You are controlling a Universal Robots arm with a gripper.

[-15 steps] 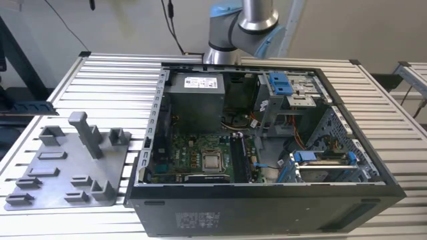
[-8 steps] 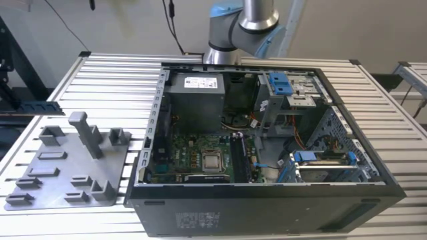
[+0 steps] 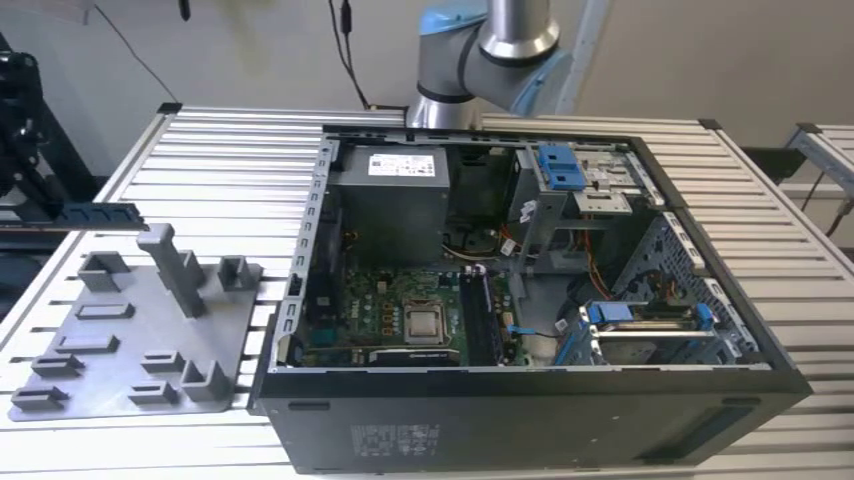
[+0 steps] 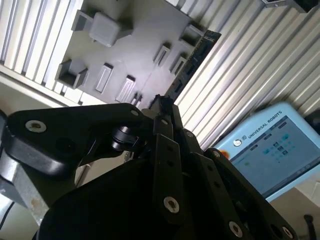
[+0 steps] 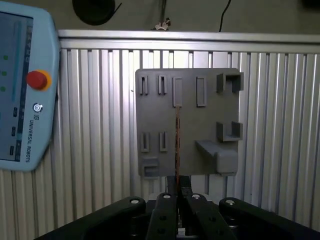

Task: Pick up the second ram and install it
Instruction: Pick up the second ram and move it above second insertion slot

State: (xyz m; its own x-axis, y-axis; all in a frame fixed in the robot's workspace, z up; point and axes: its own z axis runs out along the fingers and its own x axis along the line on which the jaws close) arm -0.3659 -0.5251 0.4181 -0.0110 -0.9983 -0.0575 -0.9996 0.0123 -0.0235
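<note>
A robot arm (image 3: 507,40) works over a slatted metal worktop (image 3: 240,140). A computer case (image 3: 534,385) lies on its side with the open side up. This looks deliberate, so that the green motherboard (image 3: 387,300) faces upward and its slots can be reached from above.

In the exterior view, at nine o'clock from the case, a grey holder plate (image 3: 120,350) rests on the worktop. It has small slots and a tall post (image 3: 174,265), apparently there to keep parts standing on edge for picking.

The memory stick (image 3: 100,215) is in the air at twelve o'clock from the plate, near the top of the post and clear of both. Its long edge is roughly level.

The gripper (image 5: 178,187) is pressed together on the stick, pinching it near the middle by its flat faces. The rest of the stick juts out free on both sides of the fingers (image 4: 159,145), probably to leave it unobstructed for seating.

In both wrist views a pale blue control tablet (image 4: 270,150) lies on the worktop beside the plate.
</note>
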